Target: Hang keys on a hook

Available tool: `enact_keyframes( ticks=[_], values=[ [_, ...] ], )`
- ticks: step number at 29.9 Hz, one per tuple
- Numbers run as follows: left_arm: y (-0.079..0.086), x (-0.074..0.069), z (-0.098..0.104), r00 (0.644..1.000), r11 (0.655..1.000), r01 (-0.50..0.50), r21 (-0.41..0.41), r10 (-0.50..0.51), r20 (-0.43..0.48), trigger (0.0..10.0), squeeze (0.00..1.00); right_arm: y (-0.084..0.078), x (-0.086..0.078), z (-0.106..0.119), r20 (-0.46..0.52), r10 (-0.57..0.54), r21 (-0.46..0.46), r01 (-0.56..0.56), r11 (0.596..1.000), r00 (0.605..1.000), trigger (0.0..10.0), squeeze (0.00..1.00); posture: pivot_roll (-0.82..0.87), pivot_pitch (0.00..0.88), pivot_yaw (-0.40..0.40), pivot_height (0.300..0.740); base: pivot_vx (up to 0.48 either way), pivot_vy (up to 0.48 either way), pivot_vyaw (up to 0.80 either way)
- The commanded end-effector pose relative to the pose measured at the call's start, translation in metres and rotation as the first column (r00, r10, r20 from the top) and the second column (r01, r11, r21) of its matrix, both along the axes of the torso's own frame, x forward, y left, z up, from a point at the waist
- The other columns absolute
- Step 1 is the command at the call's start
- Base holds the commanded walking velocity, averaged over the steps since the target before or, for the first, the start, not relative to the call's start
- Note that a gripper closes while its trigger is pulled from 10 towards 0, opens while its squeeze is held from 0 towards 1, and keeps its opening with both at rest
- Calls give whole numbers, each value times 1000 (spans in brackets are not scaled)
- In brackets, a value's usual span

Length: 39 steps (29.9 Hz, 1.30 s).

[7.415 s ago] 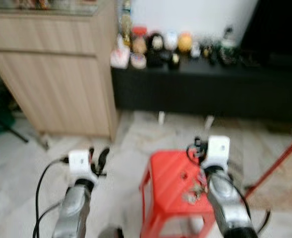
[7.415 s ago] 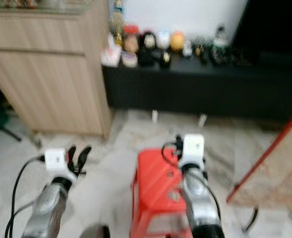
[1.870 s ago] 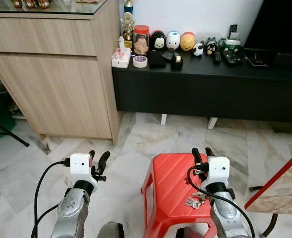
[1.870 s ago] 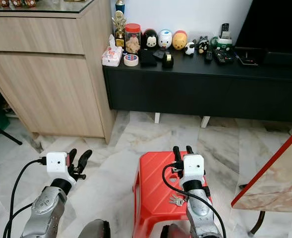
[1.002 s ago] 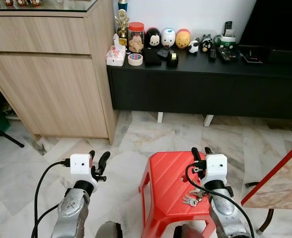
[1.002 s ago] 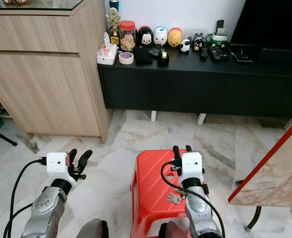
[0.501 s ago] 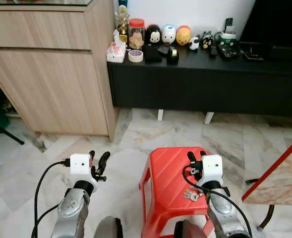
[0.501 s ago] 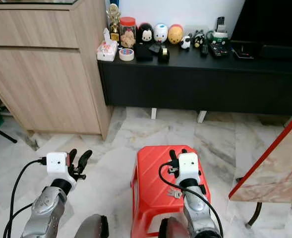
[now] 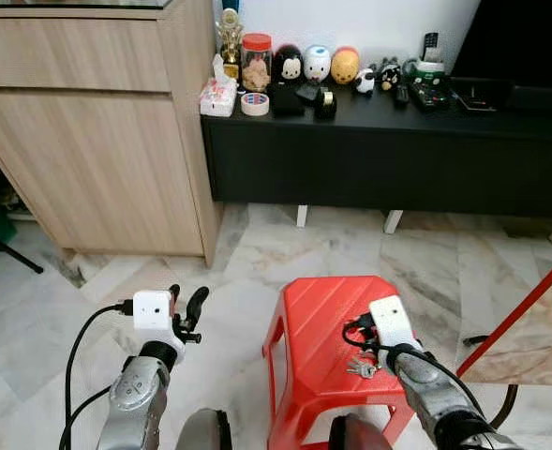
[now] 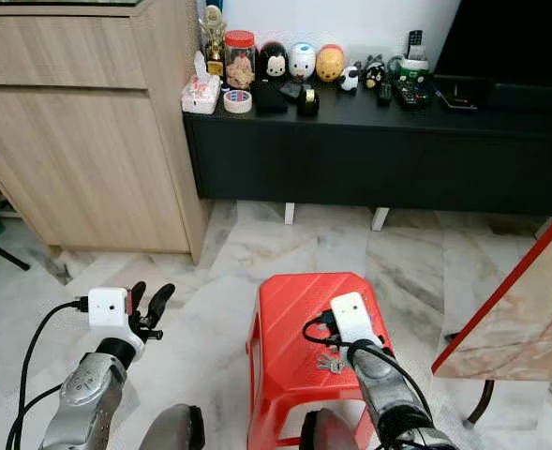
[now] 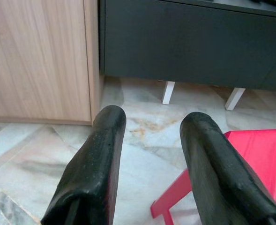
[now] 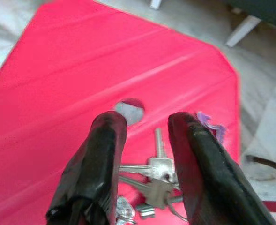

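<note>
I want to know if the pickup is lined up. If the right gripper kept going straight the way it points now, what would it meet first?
Most likely the keys on the red stool: the right gripper points down at them, fingers open astride the bunch. Depth is unclear.

Living-room floor and furniture

A red stool stood on marble floor; perhaps 5 figurines topped the black cabinet.

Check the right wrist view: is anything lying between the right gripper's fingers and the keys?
Nothing. The right gripper hangs open just above the keys on the red stool; between them shows bare red plastic.
</note>
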<state>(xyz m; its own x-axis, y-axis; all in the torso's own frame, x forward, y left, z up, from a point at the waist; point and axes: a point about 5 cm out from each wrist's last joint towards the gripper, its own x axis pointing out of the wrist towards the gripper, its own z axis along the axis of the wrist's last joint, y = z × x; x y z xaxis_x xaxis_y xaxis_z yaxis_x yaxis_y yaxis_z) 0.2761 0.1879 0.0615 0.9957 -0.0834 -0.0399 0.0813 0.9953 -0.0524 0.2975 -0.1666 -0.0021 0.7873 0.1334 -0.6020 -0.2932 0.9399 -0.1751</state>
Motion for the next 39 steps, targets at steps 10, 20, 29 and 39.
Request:
enact_keyframes(
  ticks=[10,20,29,39],
  values=[
    [-1,-1,-2,1000,1000,10,3,-10,-14,10000,0,-20,-23,-18,-193,89,-32,-96,995,977,10000,0,131,44,-52,612,0,0,0],
    [-1,0,-2,1000,1000,11,2,-11,-12,10000,0,-24,-23,-17,-231,124,-55,-140,989,965,10000,0,129,41,-54,612,0,0,0],
    [0,-1,-2,1000,1000,9,6,-9,-13,10000,0,-31,-25,-18,-253,90,-71,-111,991,963,10000,0,137,45,-49,612,0,0,0],
    [2,-2,-1,1000,1000,10,12,-10,-14,10000,0,-38,-31,-24,-276,24,-74,-46,996,961,10000,0,146,50,-43,612,0,0,0]
  ],
)
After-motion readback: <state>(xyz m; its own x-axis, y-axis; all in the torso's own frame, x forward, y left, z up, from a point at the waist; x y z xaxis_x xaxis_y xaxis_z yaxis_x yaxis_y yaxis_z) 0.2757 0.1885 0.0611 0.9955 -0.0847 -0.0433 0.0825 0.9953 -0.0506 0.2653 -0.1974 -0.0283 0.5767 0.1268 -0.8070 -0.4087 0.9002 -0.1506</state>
